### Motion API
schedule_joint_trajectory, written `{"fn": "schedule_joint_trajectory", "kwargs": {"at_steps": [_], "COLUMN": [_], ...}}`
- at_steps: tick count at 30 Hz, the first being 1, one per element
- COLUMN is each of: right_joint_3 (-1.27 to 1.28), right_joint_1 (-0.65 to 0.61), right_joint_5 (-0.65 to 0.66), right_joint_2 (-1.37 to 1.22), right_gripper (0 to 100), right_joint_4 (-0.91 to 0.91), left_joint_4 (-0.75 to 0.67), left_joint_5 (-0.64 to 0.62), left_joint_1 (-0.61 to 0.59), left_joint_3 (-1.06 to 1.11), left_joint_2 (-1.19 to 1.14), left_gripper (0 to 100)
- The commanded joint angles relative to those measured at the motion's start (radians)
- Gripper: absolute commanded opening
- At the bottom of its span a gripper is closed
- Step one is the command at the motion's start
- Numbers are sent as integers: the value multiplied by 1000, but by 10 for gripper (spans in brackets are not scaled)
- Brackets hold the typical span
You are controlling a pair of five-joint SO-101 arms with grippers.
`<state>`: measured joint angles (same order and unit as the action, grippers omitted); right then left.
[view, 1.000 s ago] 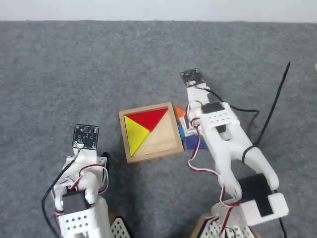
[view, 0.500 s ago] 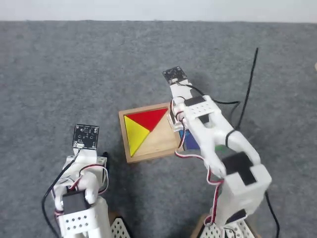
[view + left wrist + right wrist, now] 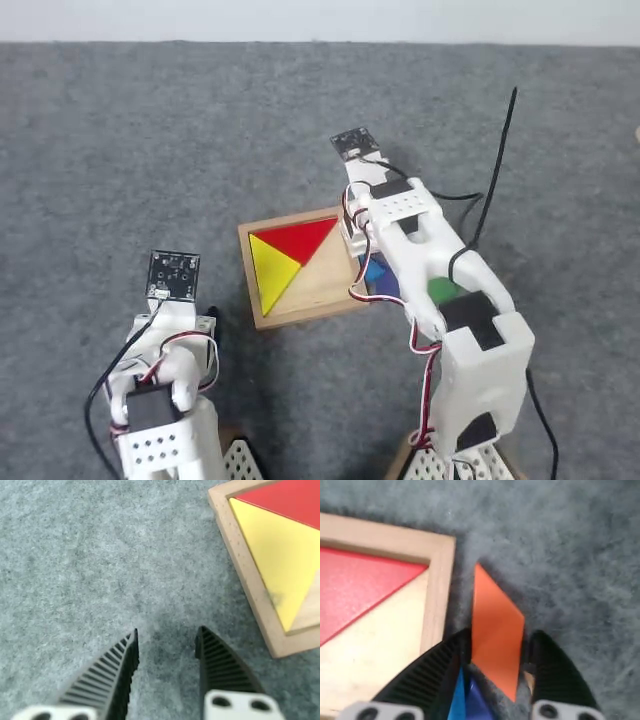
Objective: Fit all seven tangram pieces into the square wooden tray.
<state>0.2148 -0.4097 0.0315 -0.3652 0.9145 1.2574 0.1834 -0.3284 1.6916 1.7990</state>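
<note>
The square wooden tray lies mid-table with a red triangle and a yellow triangle in it. My right arm reaches over the tray's right edge. In the right wrist view my right gripper stands open astride an orange parallelogram lying just outside the tray rim, a finger close on each side. Blue pieces and a green piece lie partly hidden under that arm. My left gripper is open over bare carpet, left of the tray corner.
Grey carpet covers the whole table. The left arm sits at the near left, apart from the tray. A black cable trails from the right arm toward the back. The wall edge runs along the far side.
The right arm has swung left and forward, bringing its gripper from right of the tray to over the orange piece at the tray's right rim. The left arm has kept still.
</note>
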Motion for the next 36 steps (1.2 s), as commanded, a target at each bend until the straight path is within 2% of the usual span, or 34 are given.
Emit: {"fn": "schedule_joint_trajectory", "kwargs": {"at_steps": [1, 9, 15, 20, 24, 27, 32, 36], "right_joint_3": [-28, 2, 83, 189, 270, 308, 313, 316], "right_joint_1": [25, 242, 447, 648, 794, 826, 823, 816], "right_joint_5": [-32, -18, 95, 244, 328, 384, 374, 313], "right_joint_2": [12, 150, 348, 524, 556, 526, 481, 507], "right_gripper": [64, 51, 52, 63, 92, 132, 276, 284], "right_joint_4": [22, 88, 151, 209, 200, 177, 173, 154], "left_joint_4": [6, 6, 6, 6, 6, 6, 6, 6], "left_joint_5": [-6, -6, -6, -6, -6, -6, -6, -6], "left_joint_1": [3, 3, 3, 3, 3, 3, 3, 3], "left_joint_3": [-8, -8, -8, -8, -8, -8, -8, -8], "left_joint_2": [18, 18, 18, 18, 18, 18, 18, 18], "left_gripper": [190, 190, 190, 190, 190, 190, 190, 190]}}
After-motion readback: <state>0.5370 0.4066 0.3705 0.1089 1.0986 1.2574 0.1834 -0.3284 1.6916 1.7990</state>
